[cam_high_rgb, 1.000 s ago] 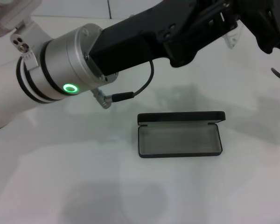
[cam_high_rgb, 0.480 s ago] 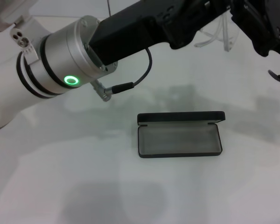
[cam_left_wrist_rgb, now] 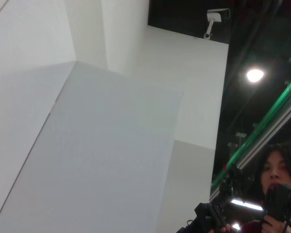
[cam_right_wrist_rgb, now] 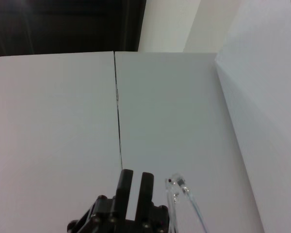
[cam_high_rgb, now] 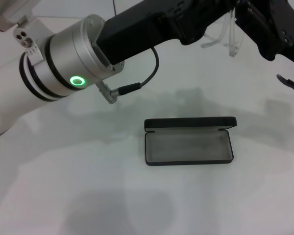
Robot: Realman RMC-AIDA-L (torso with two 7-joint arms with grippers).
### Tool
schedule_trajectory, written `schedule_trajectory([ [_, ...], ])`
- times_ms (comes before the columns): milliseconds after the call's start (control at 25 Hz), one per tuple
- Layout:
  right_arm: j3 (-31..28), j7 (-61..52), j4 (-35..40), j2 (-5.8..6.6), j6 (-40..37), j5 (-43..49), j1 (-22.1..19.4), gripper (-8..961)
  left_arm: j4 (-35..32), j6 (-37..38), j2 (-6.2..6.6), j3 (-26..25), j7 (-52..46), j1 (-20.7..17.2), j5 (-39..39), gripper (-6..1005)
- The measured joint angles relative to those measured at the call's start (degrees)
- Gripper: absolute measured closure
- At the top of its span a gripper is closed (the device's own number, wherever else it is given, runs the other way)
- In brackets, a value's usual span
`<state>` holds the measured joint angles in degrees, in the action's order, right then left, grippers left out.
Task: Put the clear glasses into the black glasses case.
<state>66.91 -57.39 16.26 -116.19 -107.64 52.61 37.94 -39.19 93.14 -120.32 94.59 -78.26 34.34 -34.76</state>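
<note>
Head view: the case [cam_high_rgb: 188, 147] lies open on the white table [cam_high_rgb: 78, 191], right of centre. Its lid stands up along the far edge and the grey-lined tray faces up with nothing in it. The left arm [cam_high_rgb: 63, 73], with a green ring light on its silver wrist, reaches from the left across to the top of the picture. Its black left gripper [cam_high_rgb: 208, 22] ends high above the table. The glasses [cam_high_rgb: 224, 39] hang in the air there, well above and behind the case. They are just beside the left gripper and between it and the black right gripper [cam_high_rgb: 267, 29], which comes in from the top right. Dark parts overlap here, so which one grips the glasses cannot be told, but both are nearly closed.

Left wrist view: the camera points upward at white walls [cam_left_wrist_rgb: 102, 145] and a dark ceiling with a lamp [cam_left_wrist_rgb: 254, 75]. A person [cam_left_wrist_rgb: 276, 170] is in a corner. No gripper, glasses or case shows.

Right wrist view: two black prongs [cam_right_wrist_rgb: 133, 187] stand parallel with a narrow gap in front of white panels [cam_right_wrist_rgb: 53, 126]. Nothing shows in the gap. A clear part of the glasses [cam_right_wrist_rgb: 177, 191] rises just beside them, not between them. Which arm the prongs belong to cannot be told
</note>
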Motion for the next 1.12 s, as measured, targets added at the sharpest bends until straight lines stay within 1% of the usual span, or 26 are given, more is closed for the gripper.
schedule_trajectory([
  [560, -0.7, 0.0, 0.1, 0.0, 0.1, -0.5, -0.4, 829, 0.0, -0.2, 0.33, 0.0, -0.3, -0.7, -0.3, 904],
  [880, -0.7, -0.1, 0.9, 0.53, 0.1, -3.0, -1.9, 828, 0.0, 1.2, 0.62, -0.1, 0.0, -2.5, -1.3, 902],
  [960, -0.7, -0.6, 2.4, 0.84, 0.0, -3.0, -2.9, 827, 0.1, 1.7, 0.99, -1.3, 0.0, -3.6, -3.2, 900],
  [1000, -0.6, -1.2, 3.7, 1.01, -0.1, -2.9, -3.5, 827, 0.1, 2.2, 1.25, -2.6, 0.0, -4.3, -5.3, 900],
  [1080, -0.5, -3.1, 7.4, 1.59, -0.1, -2.2, -5.3, 827, 0.1, 4.0, 1.86, -5.9, -0.4, -5.6, -10.1, 899],
  [1120, -0.4, -4.9, 10.5, 2.04, 0.2, -1.4, -6.5, 826, 0.1, 5.1, 2.23, -7.7, -0.6, -6.3, -12.6, 898],
])
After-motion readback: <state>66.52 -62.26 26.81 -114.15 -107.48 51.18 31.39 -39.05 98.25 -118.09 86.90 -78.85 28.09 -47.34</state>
